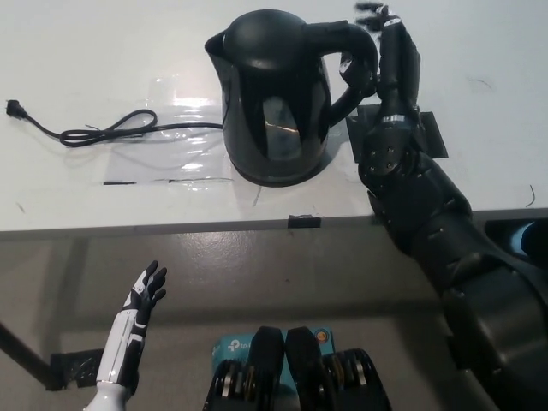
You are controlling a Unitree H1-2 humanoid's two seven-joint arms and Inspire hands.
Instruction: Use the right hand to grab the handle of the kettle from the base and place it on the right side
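Here the kettle is black and shiny, with a spout at the left and a curved handle at the right. It stands on the white table, hiding its base. The right hand is at the handle, but whether its fingers grip is hard to tell. The left hand rests low, fingers apart.

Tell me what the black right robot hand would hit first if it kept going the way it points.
Probably nothing: the right robot hand points past the kettle handle, across bare table. Depth is unclear.
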